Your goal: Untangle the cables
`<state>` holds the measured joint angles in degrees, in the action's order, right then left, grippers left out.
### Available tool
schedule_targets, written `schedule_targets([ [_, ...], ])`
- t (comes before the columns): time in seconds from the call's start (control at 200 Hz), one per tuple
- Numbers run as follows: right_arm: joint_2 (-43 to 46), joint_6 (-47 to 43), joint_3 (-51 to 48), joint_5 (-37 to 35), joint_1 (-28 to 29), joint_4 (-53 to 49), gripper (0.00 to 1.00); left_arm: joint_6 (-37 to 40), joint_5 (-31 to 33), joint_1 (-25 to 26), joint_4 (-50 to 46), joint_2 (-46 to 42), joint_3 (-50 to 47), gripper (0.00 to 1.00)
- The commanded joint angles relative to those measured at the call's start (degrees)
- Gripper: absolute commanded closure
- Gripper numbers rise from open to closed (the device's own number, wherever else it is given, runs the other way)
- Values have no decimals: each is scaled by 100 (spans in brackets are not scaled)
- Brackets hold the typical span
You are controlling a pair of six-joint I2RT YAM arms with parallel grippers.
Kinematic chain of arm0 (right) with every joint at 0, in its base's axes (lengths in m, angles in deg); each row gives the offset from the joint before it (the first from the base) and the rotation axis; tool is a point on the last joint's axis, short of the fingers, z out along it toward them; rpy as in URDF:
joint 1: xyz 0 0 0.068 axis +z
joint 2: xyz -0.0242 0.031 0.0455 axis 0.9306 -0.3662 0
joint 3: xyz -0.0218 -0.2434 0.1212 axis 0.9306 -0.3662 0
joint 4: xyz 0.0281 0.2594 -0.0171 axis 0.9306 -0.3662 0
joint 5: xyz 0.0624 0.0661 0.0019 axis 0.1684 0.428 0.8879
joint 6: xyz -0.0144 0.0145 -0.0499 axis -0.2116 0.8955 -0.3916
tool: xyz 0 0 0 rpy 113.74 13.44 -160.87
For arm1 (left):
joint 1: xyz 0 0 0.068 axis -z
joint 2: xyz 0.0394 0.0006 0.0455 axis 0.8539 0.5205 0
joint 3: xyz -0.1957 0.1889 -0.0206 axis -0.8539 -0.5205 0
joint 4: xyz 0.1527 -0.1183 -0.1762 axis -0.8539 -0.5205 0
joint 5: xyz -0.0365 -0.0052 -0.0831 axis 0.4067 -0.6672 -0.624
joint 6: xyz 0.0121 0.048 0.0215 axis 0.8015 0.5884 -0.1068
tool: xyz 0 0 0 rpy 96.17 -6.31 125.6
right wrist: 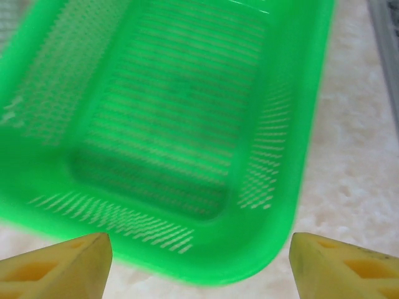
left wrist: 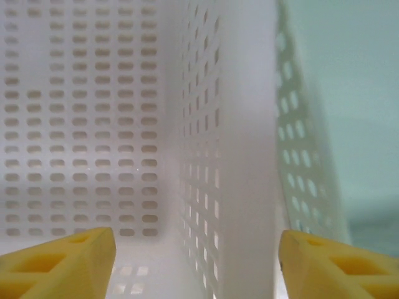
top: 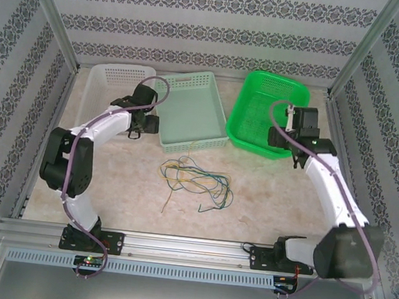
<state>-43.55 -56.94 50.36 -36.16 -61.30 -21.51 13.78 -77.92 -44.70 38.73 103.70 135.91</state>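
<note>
Left gripper [left wrist: 196, 249]: jaws spread, nothing gripped; white basket [left wrist: 81, 124] wall straight ahead of the gap.
Right gripper [right wrist: 201, 249]: jaws spread, empty; green basket [right wrist: 187, 124] directly ahead.
Cables [top: 194, 180]: 1 loose tangle on the table [top: 274, 194], well apart from both sets of jaws, untouched.

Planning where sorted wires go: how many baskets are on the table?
3: a white basket back left, a pale mint basket in the middle, a green basket back right. None seems hidden.
</note>
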Motion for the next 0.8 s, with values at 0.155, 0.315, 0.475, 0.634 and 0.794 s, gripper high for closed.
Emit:
schedule_targets([
  [0.155,459,672,-1035,899,1298,45,35,31,-358,417,408,-942,-559,23],
  [0.315,-311,1128,-1081,920,1839,142,39,72,-1448,511,1288,-1348,-1148,20],
  [0.475,-761,1198,-910,718,2432,846,36,394,-1698,830,1372,-1507,-1276,17],
  [0.634,-1203,947,-835,1004,2610,1181,28,480,-1684,1131,1274,-1654,-1456,17],
  [0.794,-1345,765,-994,864,2611,1083,27,416,-1709,1161,1342,-2002,-1828,17],
])
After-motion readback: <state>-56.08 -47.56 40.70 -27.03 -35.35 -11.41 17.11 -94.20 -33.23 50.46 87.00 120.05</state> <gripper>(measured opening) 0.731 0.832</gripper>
